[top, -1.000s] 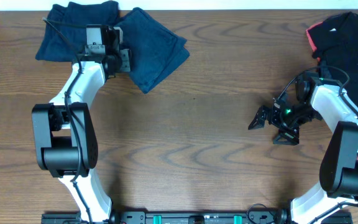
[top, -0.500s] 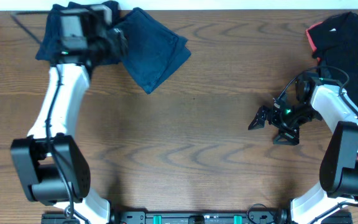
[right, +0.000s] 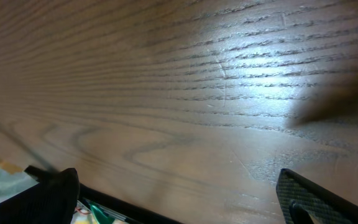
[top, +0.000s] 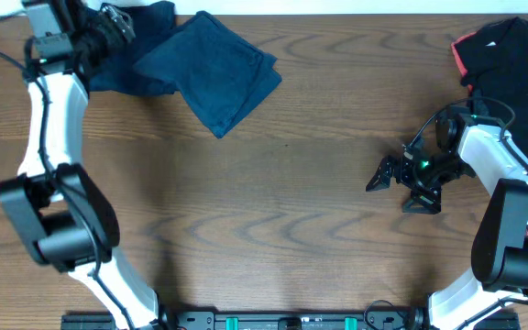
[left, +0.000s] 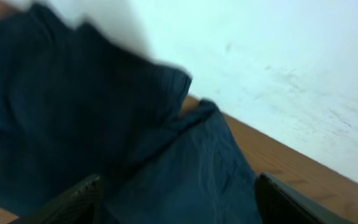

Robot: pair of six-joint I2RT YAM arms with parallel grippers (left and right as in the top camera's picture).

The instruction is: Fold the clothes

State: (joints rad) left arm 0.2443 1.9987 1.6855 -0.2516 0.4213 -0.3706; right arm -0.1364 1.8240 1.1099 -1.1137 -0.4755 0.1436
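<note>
- The left gripper (top: 113, 22) is reached out to the far left corner of the table (top: 282, 211), over the left end of the blue heap (top: 154, 20)
- In its wrist view (blurred) the fingers (left: 82, 196) stand wide apart, and nothing is caught between them; blue fabric fills the space under and beyond them, with a pale wall (left: 278, 62) behind
- A folded blue cloth (top: 223, 78) lies just right of the heap, touching it, with one corner pointing toward the near side
- A black top (top: 511, 60) with a red edge is bunched at the far right corner, well apart from the blue things
- The right gripper (top: 398, 189) sits low over the right side of the table, nearer than the black top and pointing left
- Its fingers (right: 319, 199) are spread wide with only bare wood between them; it grips nothing
</note>
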